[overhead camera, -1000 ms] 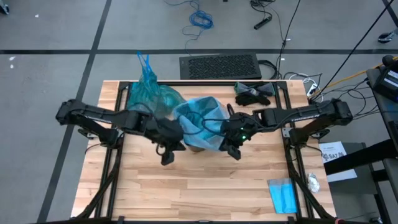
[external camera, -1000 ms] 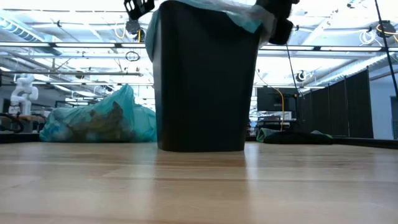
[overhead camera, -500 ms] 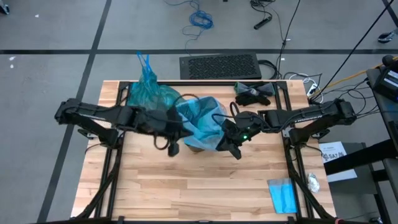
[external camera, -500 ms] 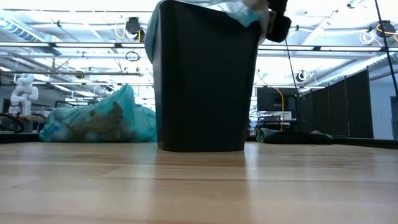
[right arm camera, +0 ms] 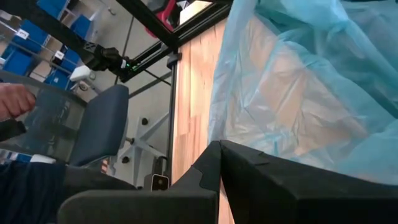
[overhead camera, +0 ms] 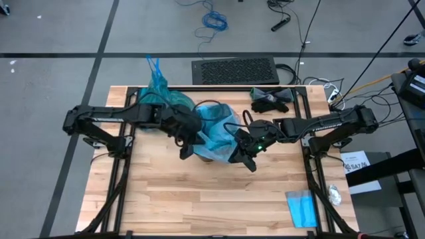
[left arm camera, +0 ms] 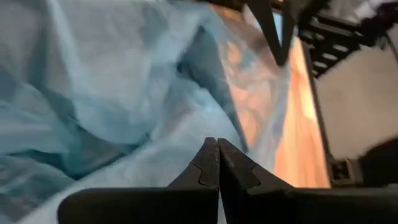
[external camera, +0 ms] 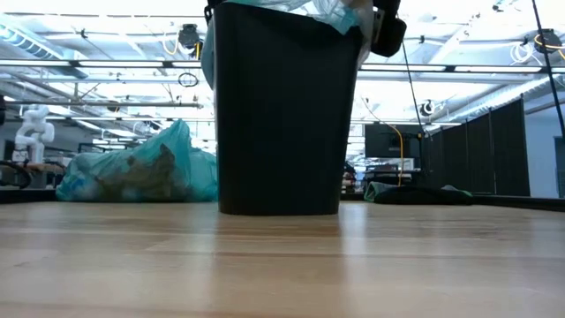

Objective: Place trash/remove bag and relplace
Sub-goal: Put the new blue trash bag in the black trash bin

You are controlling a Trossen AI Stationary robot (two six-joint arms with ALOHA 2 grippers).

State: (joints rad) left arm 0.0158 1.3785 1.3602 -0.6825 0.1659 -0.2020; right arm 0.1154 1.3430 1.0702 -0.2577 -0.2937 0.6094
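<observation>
The left gripper point(overhead camera: 186, 150) has swung in from the near-left of the black bin point(external camera: 281, 106) and now sits tight against the bin's left rim, fingers clenched together, pressing into the pale blue liner point(overhead camera: 216, 126) with nothing visibly pinched between them. The bin itself has nudged a touch to the left in the low view. The right gripper point(overhead camera: 242, 159) stays at the bin's near-right rim, fingers also clamped shut, with liner plastic draped just beside them; I cannot tell whether any film is caught there. My read: both arms are tucking the fresh liner over the rim, so the replacement step is well along but not finished.

The count: one bin, one pale liner on it, and one full teal-green bag point(overhead camera: 159, 98) of trash resting on the table's point(overhead camera: 219, 199) far-left part, already out. One folded blue packet point(overhead camera: 303, 207) lies at the near-right corner, and one dark bundle point(overhead camera: 271, 99) at the far right.
</observation>
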